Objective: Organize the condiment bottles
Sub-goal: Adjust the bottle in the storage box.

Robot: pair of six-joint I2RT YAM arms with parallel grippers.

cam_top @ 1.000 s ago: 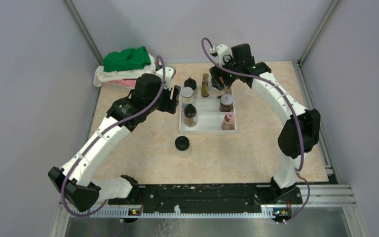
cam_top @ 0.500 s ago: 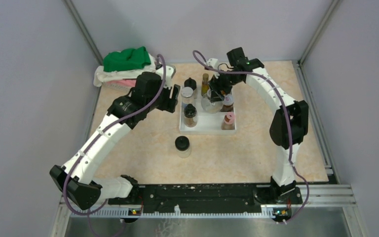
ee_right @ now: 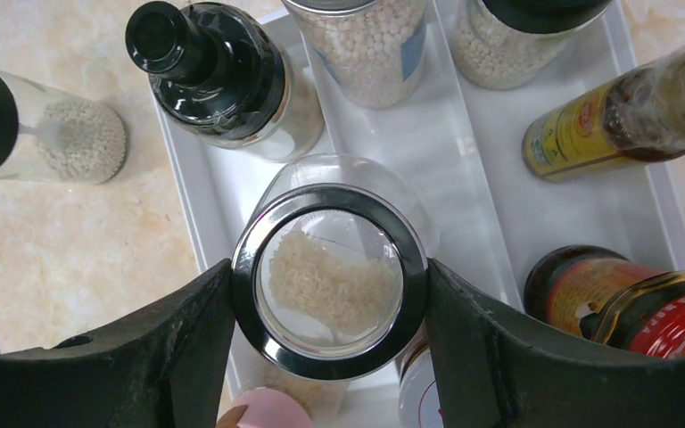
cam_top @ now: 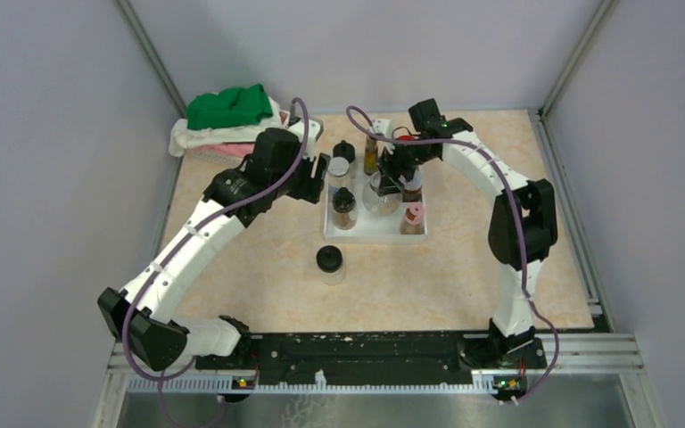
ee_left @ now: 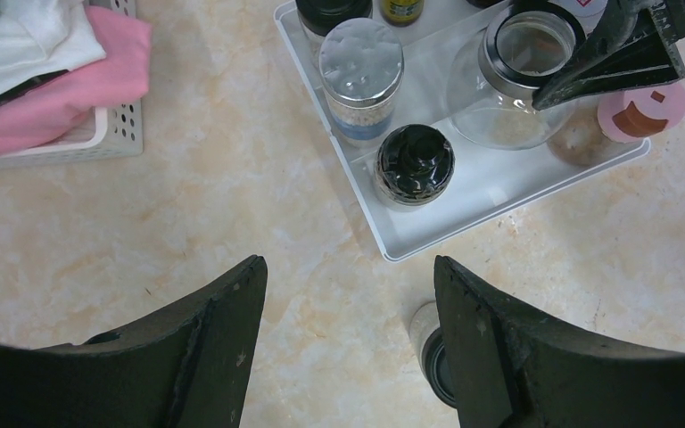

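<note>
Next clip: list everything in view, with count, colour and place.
Table: one, beige.
Tray: one, white, table centre.
Round jar: one, clear, silver rim, over tray middle.
Pourer bottle: one, black top, tray front left.
Silver-capped jar: one, tray left middle.
Black-capped jar: one, tray back left.
Amber bottle: one, slim, tray back.
Red-capped jar: one, tray back right.
White-capped jar: one, brown contents, tray right middle.
Pink-capped jar: one, tray front right.
Loose jar: one, black cap, on table before tray.
Basket: one, white, far left.
Cloths: a pile, green, white, pink, in basket.
Left gripper: black, open, over table beside tray.
Right gripper: black, shut on round jar.
</note>
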